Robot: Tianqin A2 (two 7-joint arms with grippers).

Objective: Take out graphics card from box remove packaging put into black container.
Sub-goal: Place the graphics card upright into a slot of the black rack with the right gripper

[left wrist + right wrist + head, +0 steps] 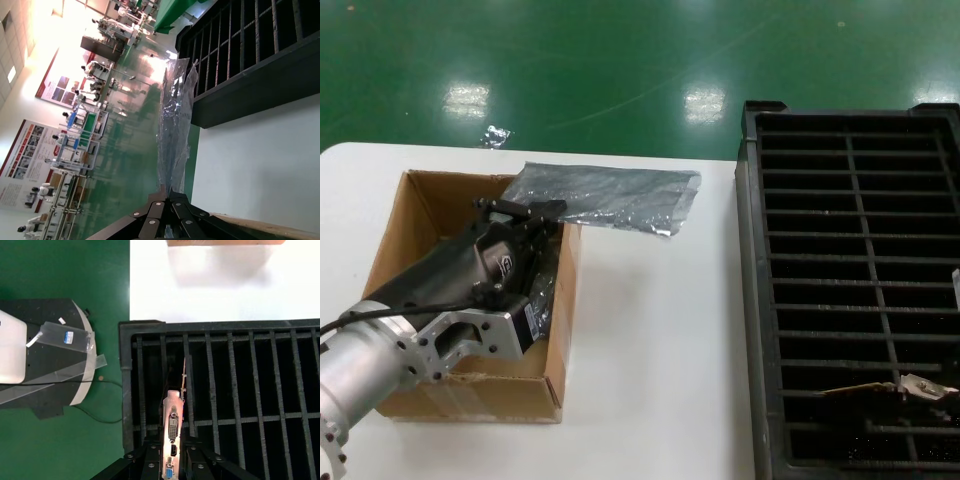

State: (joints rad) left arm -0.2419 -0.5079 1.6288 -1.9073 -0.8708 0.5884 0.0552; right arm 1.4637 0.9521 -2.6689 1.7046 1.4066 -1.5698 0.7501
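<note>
The box (pixel 420 215) stands on the left of the white table, with my left arm reaching over it. My left gripper (pixel 525 208) (pixel 168 192) is shut on one end of the packaging (pixel 610 195) (pixel 175 115). This crinkly silver bag stretches from the box's far corner out across the table. The black container (pixel 750 300) (pixel 127 390) fills the right side. The graphics card (pixel 880 388) (pixel 172 420) sits edge-on in a slot near the container's front end. My right gripper (pixel 172 457), seen only in its wrist view, is shut on the card's silver bracket.
Dark bag-wrapped cards (pixel 542 295) show inside the box beside my left wrist. Bare table (pixel 650 350) lies between box and container. Green floor runs beyond the table's far edge. The robot's base (pixel 45 355) lies just past the container's near rim.
</note>
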